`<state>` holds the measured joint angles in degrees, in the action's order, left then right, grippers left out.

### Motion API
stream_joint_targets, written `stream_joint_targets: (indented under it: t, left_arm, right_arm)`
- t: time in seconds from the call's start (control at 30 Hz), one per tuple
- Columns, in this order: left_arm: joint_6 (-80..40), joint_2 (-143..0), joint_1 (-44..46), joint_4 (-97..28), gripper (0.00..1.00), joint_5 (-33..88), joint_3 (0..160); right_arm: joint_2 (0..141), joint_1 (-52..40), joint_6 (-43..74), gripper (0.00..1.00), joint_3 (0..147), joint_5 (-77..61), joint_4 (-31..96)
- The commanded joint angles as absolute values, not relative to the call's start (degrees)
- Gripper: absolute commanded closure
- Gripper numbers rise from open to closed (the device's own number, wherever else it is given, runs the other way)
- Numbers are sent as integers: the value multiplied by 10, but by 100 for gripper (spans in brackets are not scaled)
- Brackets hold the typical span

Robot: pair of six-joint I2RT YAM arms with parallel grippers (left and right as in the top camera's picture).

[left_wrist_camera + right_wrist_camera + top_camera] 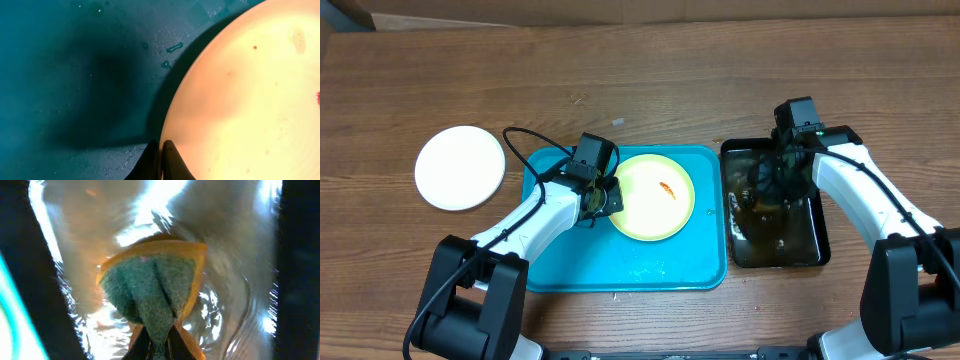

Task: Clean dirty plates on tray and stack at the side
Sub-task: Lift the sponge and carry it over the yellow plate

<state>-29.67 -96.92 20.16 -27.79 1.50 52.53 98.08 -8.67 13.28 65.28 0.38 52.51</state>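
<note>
A pale yellow plate (655, 205) with a small orange-red smear lies on the turquoise tray (570, 270). My left gripper (610, 197) is at the plate's left edge. In the left wrist view the left gripper (161, 147) is shut on the rim of the plate (250, 100), with the wet tray (75, 75) below. A white plate (460, 167) rests on the table left of the tray. My right gripper (780, 175) reaches down into the black basin (815, 250). Up close, the right gripper (159, 340) is shut on a green-and-orange sponge (155, 285) over the water.
The basin of dark water stands just right of the tray. Water drops lie on the tray's front part (645, 265). Both arm bases sit at the table's front edge.
</note>
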Motion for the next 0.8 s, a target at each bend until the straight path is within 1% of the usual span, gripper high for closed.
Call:
stream_joint_targets:
  t: [0.0, 0.03, 0.07, 0.1, 0.17, 0.2, 0.23, 0.27, 0.3, 0.37, 0.4, 0.57, 0.63, 0.77]
  left_arm:
    - [-296, -975, 199, -278, 95, 15, 529]
    - [-296, -975, 199, -278, 95, 15, 529]
    - [-296, -975, 199, -277, 95, 15, 529]
    - [-296, -975, 199, -277, 94, 15, 529]
    - [-296, -975, 199, -277, 94, 15, 529]
    - [-296, -975, 199, -277, 94, 15, 529]
    - [-296, -975, 199, -277, 94, 15, 529]
    - [-296, -975, 199, -276, 94, 15, 529]
    - [-296, -975, 199, -276, 94, 15, 529]
    - [-296, -975, 199, -274, 95, 15, 529]
    - [-296, -975, 199, -274, 96, 15, 529]
    - [-296, -975, 199, -274, 96, 15, 529]
    - [-296, -975, 199, -274, 96, 15, 529]
    - [-296, -975, 199, -272, 96, 15, 529]
  right_arm:
    - [967, -86, 182, 96, 664, 77, 535]
    - [967, -86, 182, 96, 664, 56, 530]
    - [967, -91, 136, 96, 664, 30, 531]
    - [967, -94, 132, 96, 665, 53, 544]
    - [967, -94, 198, 96, 665, 114, 568]
    - [967, -94, 219, 96, 664, 102, 566]
    - [967, -94, 217, 96, 664, 73, 559]
    - [967, -97, 180, 96, 665, 37, 551]
    - [967, -100, 156, 96, 665, 34, 551]
    - [966, -101, 169, 96, 670, 60, 559]
    - [965, -101, 176, 96, 680, 57, 566]
    - [964, -105, 175, 96, 734, 51, 603]
    - [964, -107, 170, 96, 761, 23, 617]
    - [964, -130, 148, 96, 804, -92, 616]
